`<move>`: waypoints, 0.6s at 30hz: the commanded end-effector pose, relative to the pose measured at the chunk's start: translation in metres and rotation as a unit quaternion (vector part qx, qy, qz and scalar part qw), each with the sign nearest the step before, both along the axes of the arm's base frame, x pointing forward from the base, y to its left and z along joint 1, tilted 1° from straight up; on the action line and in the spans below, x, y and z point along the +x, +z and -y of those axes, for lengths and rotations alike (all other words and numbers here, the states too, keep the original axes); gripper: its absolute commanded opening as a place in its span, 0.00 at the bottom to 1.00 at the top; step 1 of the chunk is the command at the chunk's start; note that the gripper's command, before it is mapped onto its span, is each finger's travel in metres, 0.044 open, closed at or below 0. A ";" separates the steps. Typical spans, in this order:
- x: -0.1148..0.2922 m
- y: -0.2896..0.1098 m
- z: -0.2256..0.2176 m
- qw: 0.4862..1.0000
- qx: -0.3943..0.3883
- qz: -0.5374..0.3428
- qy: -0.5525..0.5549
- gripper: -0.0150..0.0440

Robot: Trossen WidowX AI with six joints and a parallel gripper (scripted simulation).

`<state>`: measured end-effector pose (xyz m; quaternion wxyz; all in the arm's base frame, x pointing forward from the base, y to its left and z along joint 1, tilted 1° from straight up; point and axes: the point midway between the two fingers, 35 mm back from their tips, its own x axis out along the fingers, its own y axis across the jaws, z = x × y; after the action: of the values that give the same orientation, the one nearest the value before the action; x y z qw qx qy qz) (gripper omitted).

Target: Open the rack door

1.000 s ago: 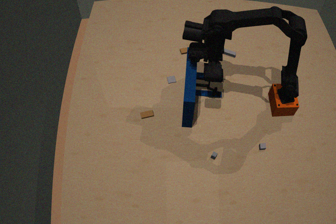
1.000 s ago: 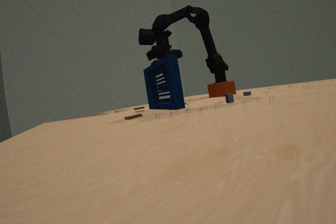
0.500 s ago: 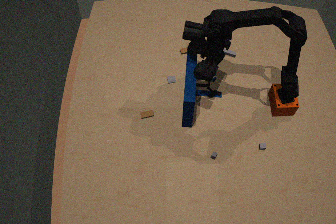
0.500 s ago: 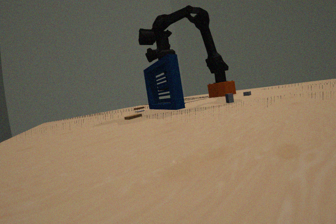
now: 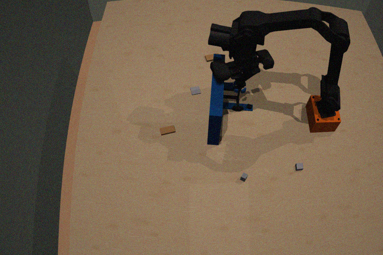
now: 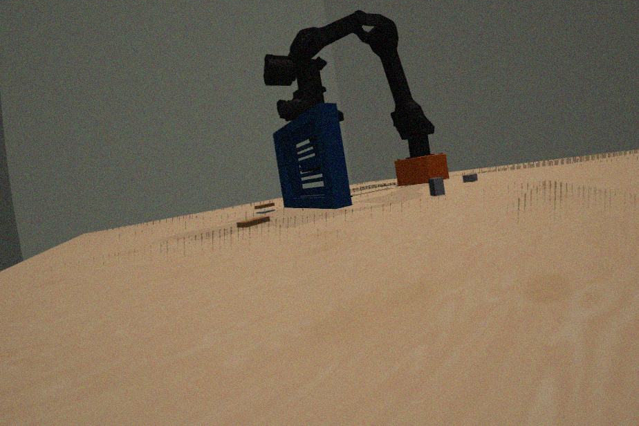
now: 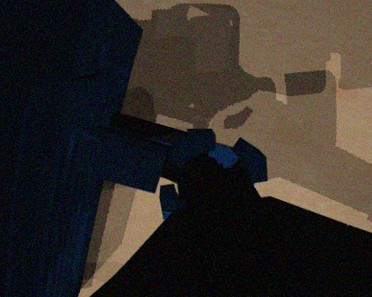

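Gripper — dark, closed on something, handle obscured

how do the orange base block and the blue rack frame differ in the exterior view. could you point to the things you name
The base block [image 5: 323, 126] [image 6: 422, 169] is orange, while the rack frame [image 5: 216, 100] [image 6: 338, 158] is blue. The block is low and squat; the frame stands much taller. The block's sides look solid, whereas light slots show through the frame. Both stand on the table.
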<state>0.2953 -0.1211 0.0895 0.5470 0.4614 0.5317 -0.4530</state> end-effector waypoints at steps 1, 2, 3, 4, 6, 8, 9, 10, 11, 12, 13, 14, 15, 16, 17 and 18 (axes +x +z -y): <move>0.000 -0.002 -0.001 0.995 0.005 -0.001 -0.102 0.28; 0.000 -0.002 -0.001 0.992 0.006 -0.001 -0.126 0.28; 0.000 -0.002 -0.001 0.989 0.006 -0.001 -0.151 0.28; 0.000 -0.002 -0.001 0.985 0.007 -0.001 -0.175 0.28; 0.000 -0.002 -0.001 0.975 0.008 -0.001 -0.223 0.28; 0.000 -0.002 -0.001 0.963 0.009 0.000 -0.271 0.28; 0.000 -0.002 -0.001 0.956 0.009 0.000 -0.295 0.28; 0.000 -0.002 -0.001 0.948 0.010 0.000 -0.318 0.28; 0.000 -0.002 -0.001 0.940 0.010 0.000 -0.341 0.28; 0.000 -0.002 -0.001 0.933 0.011 0.000 -0.360 0.28; 0.000 -0.002 -0.001 0.928 0.011 0.000 -0.371 0.28; 0.000 -0.002 -0.001 0.927 0.011 0.000 -0.375 0.28; 0.000 -0.002 -0.001 0.927 0.011 0.000 -0.375 0.28; 0.000 -0.002 -0.001 0.927 0.011 0.000 -0.375 0.28; 0.000 -0.002 -0.001 0.927 0.011 0.000 -0.375 0.28; 0.000 -0.002 -0.001 0.927 0.011 0.000 -0.375 0.28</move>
<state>0.2946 -0.1216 0.0893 0.3474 0.6242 0.3353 -0.6142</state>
